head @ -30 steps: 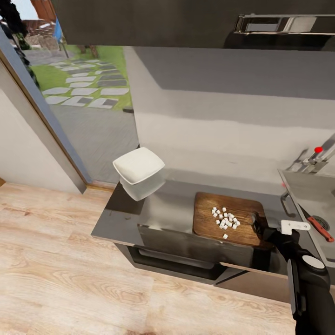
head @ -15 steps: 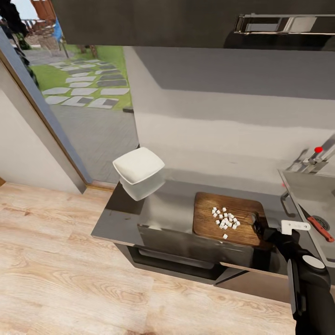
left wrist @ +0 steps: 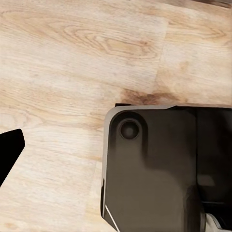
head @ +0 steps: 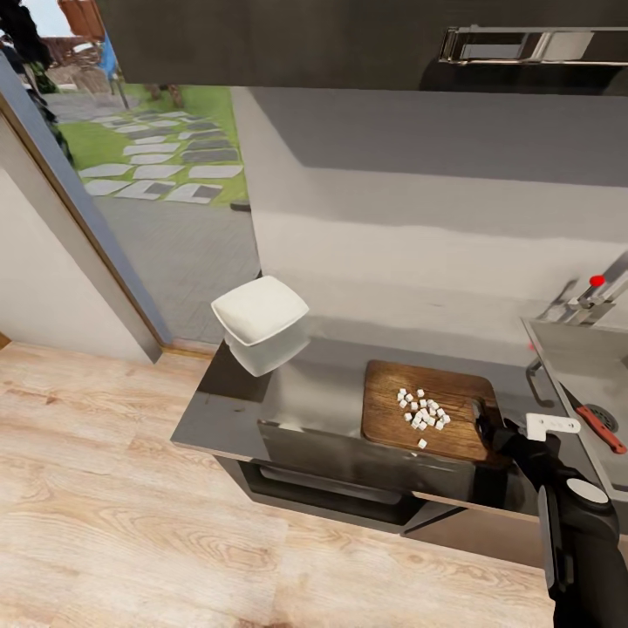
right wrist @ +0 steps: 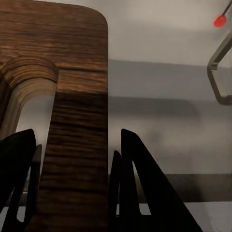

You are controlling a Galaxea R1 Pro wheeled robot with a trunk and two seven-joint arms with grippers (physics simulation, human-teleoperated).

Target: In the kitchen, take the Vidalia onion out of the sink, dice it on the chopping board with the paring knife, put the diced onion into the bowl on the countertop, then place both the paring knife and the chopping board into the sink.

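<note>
The brown chopping board [head: 410, 397] lies on the grey countertop [head: 323, 392] with several white onion dice [head: 423, 410] heaped at its middle. My right gripper [head: 482, 423] is at the board's right end. In the right wrist view its fingers [right wrist: 140, 183] press both sides of the wooden strip beside the slot hole [right wrist: 29, 106], so the gripper [right wrist: 77, 193] is shut on the chopping board [right wrist: 72, 63]. The white bowl [head: 260, 321] stands at the counter's far left corner. The red-handled paring knife [head: 600, 425] lies in the sink [head: 576, 349], by the drain.
The chrome tap [head: 589, 296] with its red tip rises behind the sink. A dark wall cabinet [head: 349, 39] hangs overhead. A glass door opens to the left. The left wrist view looks down on wooden floor [left wrist: 72, 58] and the robot's dark base [left wrist: 154, 164].
The right gripper has shifted very slightly at the board's end. Nothing else has moved.
</note>
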